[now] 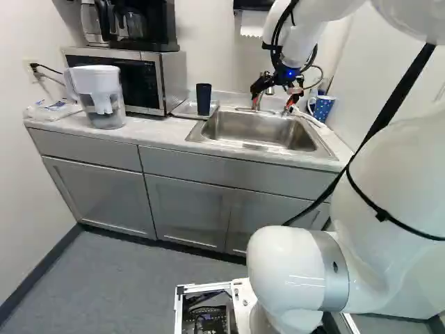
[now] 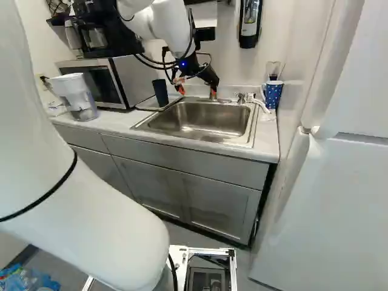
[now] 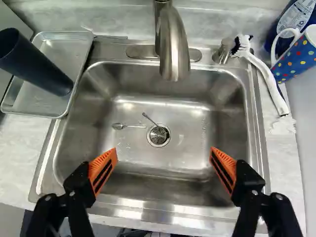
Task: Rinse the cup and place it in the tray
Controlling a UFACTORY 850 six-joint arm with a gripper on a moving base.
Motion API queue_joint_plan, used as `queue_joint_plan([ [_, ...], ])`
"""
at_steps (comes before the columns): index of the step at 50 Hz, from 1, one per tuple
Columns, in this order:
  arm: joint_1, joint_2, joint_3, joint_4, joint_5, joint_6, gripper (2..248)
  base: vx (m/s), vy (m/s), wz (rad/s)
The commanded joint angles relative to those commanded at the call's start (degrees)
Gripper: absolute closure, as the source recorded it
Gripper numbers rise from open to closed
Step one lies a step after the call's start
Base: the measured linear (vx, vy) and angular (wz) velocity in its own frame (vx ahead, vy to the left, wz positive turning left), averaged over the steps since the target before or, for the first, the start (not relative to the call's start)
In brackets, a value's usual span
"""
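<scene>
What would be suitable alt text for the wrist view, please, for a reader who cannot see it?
An open, empty gripper hangs over a steel sink, facing the faucet, with a spoon near the drain. A dark cup stands in a tray beside the sink; a brush and dotted mug sit opposite.

At the wrist view's edge we lose the rim of the tall dark plastic cup (image 3: 37, 61), and its inner bottom is hidden. The blue mug with coloured dots (image 3: 297, 57) is cut off too, partly covering a dark blue bottle with a white label (image 3: 295, 17), whose print we find too small. The thin metal handle (image 3: 148, 118) ends out of sight in the round steel drain (image 3: 159, 135). In the left base view, we miss the black coffee maker's top (image 1: 142, 24).
</scene>
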Motion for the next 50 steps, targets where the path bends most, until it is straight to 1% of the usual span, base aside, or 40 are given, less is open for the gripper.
queue_joint_plan([
  [29, 0.0, 0.0, 0.0, 0.0, 0.0, 0.0, 3, -0.001, 0.0, 0.0],
  [50, 0.0, 0.0, 0.0, 0.0, 0.0, 0.0, 3, -0.05, 0.001, 0.006],
])
